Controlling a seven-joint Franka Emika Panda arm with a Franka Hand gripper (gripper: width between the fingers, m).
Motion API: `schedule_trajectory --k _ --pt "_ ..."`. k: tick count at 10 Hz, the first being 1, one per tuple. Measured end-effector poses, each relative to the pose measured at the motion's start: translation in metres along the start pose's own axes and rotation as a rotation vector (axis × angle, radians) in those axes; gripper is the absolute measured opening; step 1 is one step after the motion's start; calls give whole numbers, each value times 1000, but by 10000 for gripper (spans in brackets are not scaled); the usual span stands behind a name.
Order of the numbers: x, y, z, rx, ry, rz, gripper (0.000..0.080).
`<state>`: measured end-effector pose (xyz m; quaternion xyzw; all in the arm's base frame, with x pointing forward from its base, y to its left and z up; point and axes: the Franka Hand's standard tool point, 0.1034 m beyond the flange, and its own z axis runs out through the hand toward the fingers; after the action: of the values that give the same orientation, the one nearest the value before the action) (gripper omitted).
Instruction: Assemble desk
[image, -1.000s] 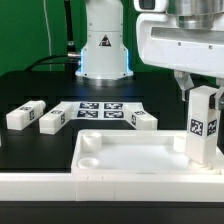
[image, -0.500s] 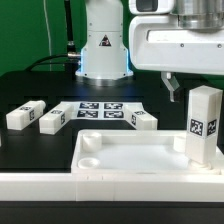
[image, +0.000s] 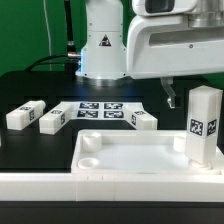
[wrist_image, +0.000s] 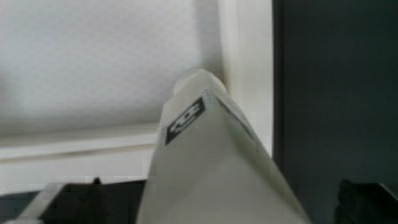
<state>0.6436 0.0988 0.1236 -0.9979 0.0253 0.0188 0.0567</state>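
Observation:
The white desk panel (image: 130, 156) lies flat near the front, with a round socket (image: 88, 158) at its left corner. One tagged white leg (image: 204, 124) stands upright in the panel's right corner. My gripper (image: 190, 88) hangs above it, open, with one dark finger (image: 168, 93) clear of the leg on the exterior view's left. In the wrist view the leg (wrist_image: 214, 150) rises between my dark fingertips (wrist_image: 75, 203), which stand apart from it on both sides. Three more legs lie on the table: two at the left (image: 25, 116) (image: 53, 120) and one behind the panel (image: 145, 120).
The marker board (image: 100, 110) lies on the black table behind the panel. A long white rail (image: 100, 186) edges the table front. The robot base (image: 103, 45) stands at the back centre, with cables to its left.
My gripper let go of the upright leg and opened. The leg stays standing in the panel's right corner.

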Motion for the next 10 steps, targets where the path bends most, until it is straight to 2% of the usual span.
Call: schedule_trajectory --k 7,8,9,10 --pt "0 6 1 -10 -4 -509 648" --pt "0 6 1 -10 -4 -514 517" --pt "0 6 1 -10 -4 -513 517" --pt "0 6 1 -10 -5 -513 378"
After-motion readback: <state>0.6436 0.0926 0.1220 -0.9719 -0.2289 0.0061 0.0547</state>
